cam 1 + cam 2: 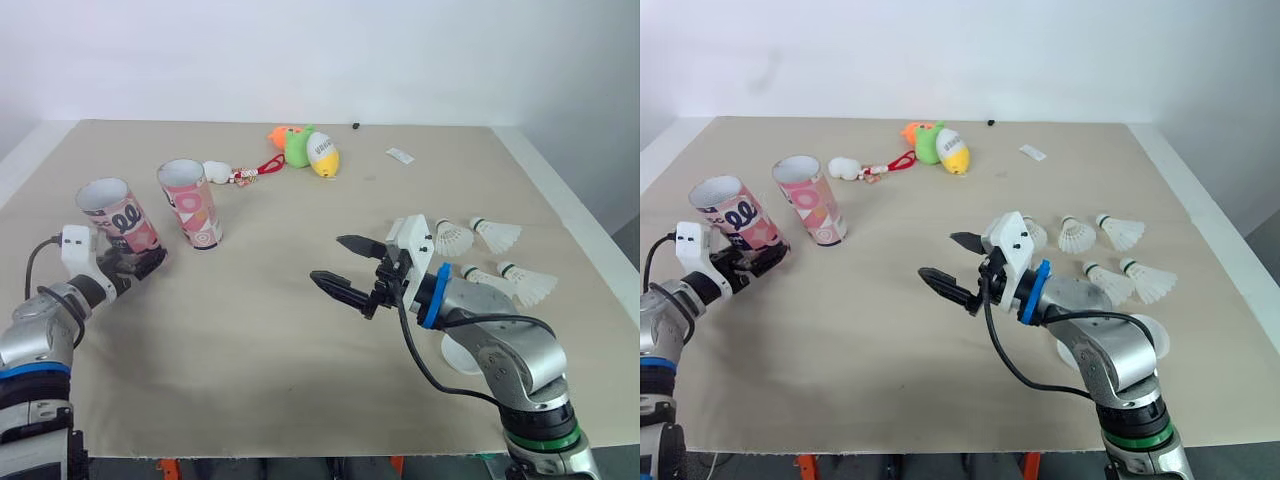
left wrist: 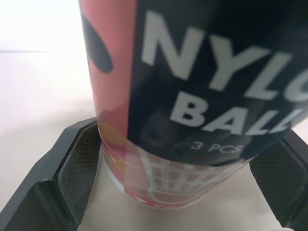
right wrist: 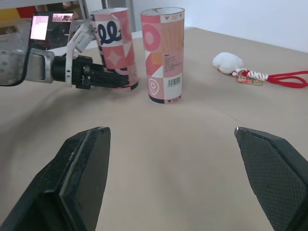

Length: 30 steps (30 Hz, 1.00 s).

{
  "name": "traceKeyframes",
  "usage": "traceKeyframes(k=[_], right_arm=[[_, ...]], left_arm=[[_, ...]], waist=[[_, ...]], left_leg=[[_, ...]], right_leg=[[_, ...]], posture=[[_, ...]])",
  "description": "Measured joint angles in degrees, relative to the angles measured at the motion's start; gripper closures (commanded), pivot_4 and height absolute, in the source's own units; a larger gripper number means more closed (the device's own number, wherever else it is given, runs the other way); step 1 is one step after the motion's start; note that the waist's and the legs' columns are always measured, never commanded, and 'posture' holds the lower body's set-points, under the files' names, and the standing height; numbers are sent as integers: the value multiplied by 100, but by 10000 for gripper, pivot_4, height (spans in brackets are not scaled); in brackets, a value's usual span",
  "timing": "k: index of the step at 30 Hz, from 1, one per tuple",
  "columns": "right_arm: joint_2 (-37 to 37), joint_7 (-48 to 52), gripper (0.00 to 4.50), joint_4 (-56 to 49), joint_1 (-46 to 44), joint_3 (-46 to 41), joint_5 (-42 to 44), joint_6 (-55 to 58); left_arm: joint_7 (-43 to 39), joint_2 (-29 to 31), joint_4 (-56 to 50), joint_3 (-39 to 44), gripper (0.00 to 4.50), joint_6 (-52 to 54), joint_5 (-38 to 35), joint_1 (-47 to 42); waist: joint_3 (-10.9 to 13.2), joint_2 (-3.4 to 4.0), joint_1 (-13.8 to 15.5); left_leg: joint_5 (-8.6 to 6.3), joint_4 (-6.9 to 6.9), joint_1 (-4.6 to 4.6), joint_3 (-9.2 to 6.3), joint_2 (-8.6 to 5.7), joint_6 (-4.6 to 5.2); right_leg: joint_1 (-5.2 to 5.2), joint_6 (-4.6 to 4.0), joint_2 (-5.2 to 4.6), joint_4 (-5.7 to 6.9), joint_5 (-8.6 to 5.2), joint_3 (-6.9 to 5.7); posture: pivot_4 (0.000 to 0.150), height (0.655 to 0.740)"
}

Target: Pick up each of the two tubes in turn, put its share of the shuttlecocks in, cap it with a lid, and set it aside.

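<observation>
On the beige cloth-covered counter (image 1: 280, 380), two pink patterned cardboard tubes stand upright with their tops open at the far left. The left pink tube with dark lettering (image 1: 118, 215) is nearer. The second pink tube with circle patterns (image 1: 190, 205) stands just right of it and slightly farther back, and the two are apart.

The left end effector (image 1: 138, 260) is low at the base of the lettered tube, which sits between its two sides and rests on the counter. I cannot tell whether it is clamped on the tube or only bracketing it. The left wrist view shows a black panel on this tube with white lettering and "3 PCS".

The right end effector (image 1: 327, 259) hovers above the middle of the counter, spread wide and holding nothing. It points left toward the tubes and is well apart from them.

Five white feathered shuttlecocks lie on the right side. Three are farther back (image 1: 452, 238) (image 1: 497, 234) and two are nearer (image 1: 485, 278) (image 1: 528, 285), all just beyond the right forearm. A white round disc (image 1: 458, 355) lies partly hidden beneath that forearm.

At the far middle lie a green, yellow and orange plush toy (image 1: 310, 150) and a small white plush on a red cord (image 1: 216, 172). A small white tag (image 1: 399, 155) lies to their right.
</observation>
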Motion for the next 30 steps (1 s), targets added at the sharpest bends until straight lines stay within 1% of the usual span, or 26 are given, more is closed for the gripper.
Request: traceKeyframes(k=[7, 14, 16, 17, 18, 21, 24, 30], right_arm=[[-25, -9, 675, -22, 9, 0, 107, 47], [-28, -11, 675, -22, 9, 0, 145, 73], [-28, -11, 0, -22, 8, 1, 150, 74], [-28, -11, 0, -22, 8, 2, 150, 75], [-28, -12, 0, -22, 8, 2, 152, 75], [-28, -14, 0, -21, 7, 3, 155, 78], [-27, -19, 0, -21, 6, 3, 157, 82], [-44, 2, 0, -21, 3, 3, 176, 103]], left_arm=[[-56, 23, 358, 0, 0, -267, 227, -185], [-58, 23, 393, -31, 0, -481, 340, -215], [-38, 23, 397, -144, 5433, -754, 495, -241], [-35, 23, 399, -153, 6674, -782, 505, -245], [-10, 23, 424, -179, 11294, -893, 567, -270], [77, 23, 572, -216, 15042, -1210, 729, -401], [130, 23, 776, -216, 15042, -1340, 801, -476], [150, 44, 812, -195, 15042, -1413, 813, -453]], waist=[[0, 0, 0], [0, 0, 1], [0, 0, 1], [0, 0, 2], [0, 0, 1], [0, 0, 2], [0, 0, 1], [0, -1, 0]], left_leg=[[0, 1, 0, 0, -1, 0], [0, 1, -1, -2, -1, 0], [0, 1, -1, -3, -2, 0], [0, 1, -1, -3, -2, 0], [0, 1, -1, -3, -2, 0], [0, 1, -2, -4, -2, 0], [0, 1, -3, -5, -2, 0], [0, 2, -5, -8, -2, 0]], right_leg=[[0, 0, -2, 0, 0, 0], [1, 1, -4, 0, 0, -1], [1, 1, -5, 0, 0, -1], [1, 1, -4, 0, 0, -1], [1, 1, -4, 0, 0, -1], [1, 0, -4, 0, 0, -3], [1, 1, -4, 0, 0, -3], [1, 1, -5, 0, 0, -6]], posture=[[1500, 7323], [1500, 7323], [1500, 7323], [1500, 7323], [1500, 7323], [1500, 7323], [1500, 7323], [1500, 7323]])
